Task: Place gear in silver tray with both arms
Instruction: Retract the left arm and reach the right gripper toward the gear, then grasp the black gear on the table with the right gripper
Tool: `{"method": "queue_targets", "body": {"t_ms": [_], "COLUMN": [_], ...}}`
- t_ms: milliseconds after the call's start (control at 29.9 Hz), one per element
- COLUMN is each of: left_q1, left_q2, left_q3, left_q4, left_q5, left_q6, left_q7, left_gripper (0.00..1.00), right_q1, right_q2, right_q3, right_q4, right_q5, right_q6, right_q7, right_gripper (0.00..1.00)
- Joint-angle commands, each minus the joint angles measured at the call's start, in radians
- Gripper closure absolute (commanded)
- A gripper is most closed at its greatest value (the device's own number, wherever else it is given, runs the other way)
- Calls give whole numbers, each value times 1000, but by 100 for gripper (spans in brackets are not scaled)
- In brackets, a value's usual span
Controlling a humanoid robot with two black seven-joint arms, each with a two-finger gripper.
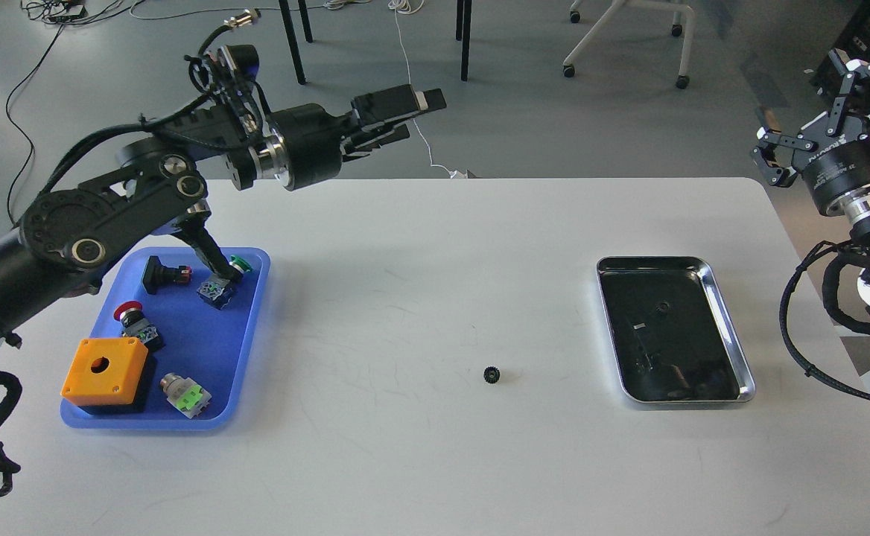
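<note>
- Head view: the small black toothed gear [491, 374] lies alone on the white table [405, 298], well to the left of the shallow shiny silver tray with its dark mirror-like bottom [733, 339] and not in it. It is round, so no long axis governs the grasp; whether it lies flat or on edge is too small to tell.
- Head view: the left black claw gripper [394, 117] hangs high over the table's far edge, its fingers pointing toward the tray side. They look close together with only a narrow gap and hold nothing. The gear lies nearer me than these fingers and toward the tray.
- Head view: the right black claw gripper [826, 112] is raised off the table beyond the tray's far right corner, fingers spread wide and empty. The tray sits between it and the gear.
- Head view: the blue plastic tray of push-button parts [256, 313] is far from the silver tray, beneath the left arm.
- Judgement: the left gripper is clearly nearer the gear and has the open path, whereas the right would reach across the tray.
</note>
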Motion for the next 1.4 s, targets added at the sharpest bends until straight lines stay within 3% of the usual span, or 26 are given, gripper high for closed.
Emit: {"method": "queue_targets", "body": {"t_ms": [0,167,301,401,635,802,1069,1370], "left_q1": [14,60,152,224,324,352,358,358], "left_q2": [87,153,184,201,204,239,270,267], "left_q3": [-10,-13,-59,-105,-167,-182,-182,-183], "left_q4": [49,134,157,165,177,177,200,246], "left_q5": [-355,-659,-833,-864,-875,-898,-907,-907], "left_q6": [-9,-54,-67,-90,-93,-112,-112,-112], "left_q7": [0,-2,-2,1,4,4,-2,0], "left_gripper": [2,2,2,2,2,2,2,2], "right_q1": [87,197,360,498,746,808,823,783], "right_q2": [20,30,116,150,360,498,504,504], "right_q3": [-64,-194,-440,-646,-1007,-1153,-1450,-1536], "right_q4": [77,158,158,160,164,230,288,437], "right_q5": [-106,-244,-281,-281,-365,-563,-810,-823], "right_q6": [0,-18,-19,-21,-24,-78,-151,-346], "right_q7": [0,0,0,0,0,0,0,0], "right_gripper": [2,2,2,2,2,2,3,15]}}
